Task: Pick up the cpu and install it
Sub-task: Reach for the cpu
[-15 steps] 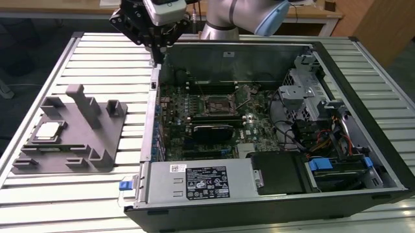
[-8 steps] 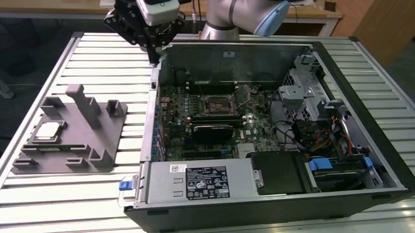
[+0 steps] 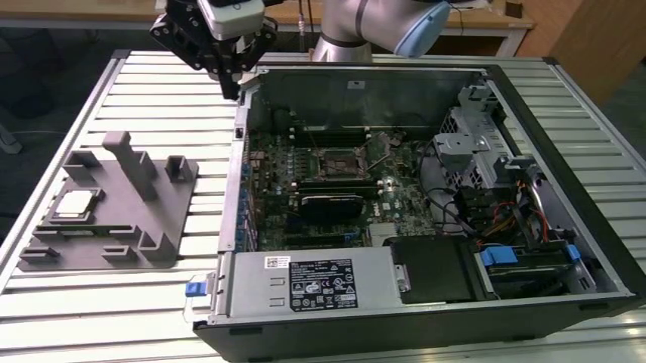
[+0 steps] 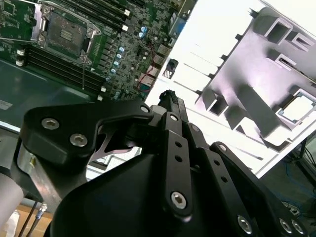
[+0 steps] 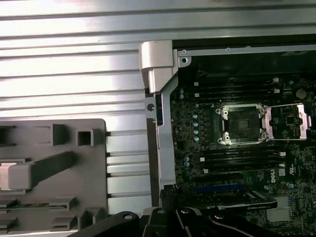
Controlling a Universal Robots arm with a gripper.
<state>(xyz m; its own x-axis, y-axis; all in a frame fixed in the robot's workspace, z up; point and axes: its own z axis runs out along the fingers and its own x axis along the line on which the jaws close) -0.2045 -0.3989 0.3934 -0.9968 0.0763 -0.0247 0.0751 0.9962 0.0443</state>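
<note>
**Exterior view, upper left of frame:** the gripper (image 3: pixel 233 92) hangs above the slatted table (image 3: pixel 151 98), just outside a corner of the open computer case (image 3: pixel 404 94). Its fingers meet at the tips and hold nothing, as the second wrist view also shows for the gripper (image 4: pixel 169 96).

**Exterior view's left:** 1 cpu (image 3: pixel 76 204) lies flat in a recess of the grey fixture (image 3: pixel 121 234), well apart from the gripper.

**Centre of the case:** the motherboard socket (image 3: pixel 341 162) stands with its retention frame swung open.

The cpu (image 3: pixel 76 204) is silvery-white with a darker rim, the fixture (image 3: pixel 113 228) grey, the motherboard (image 3: pixel 271 198) green, the tool (image 3: pixel 232 89) black.
</note>
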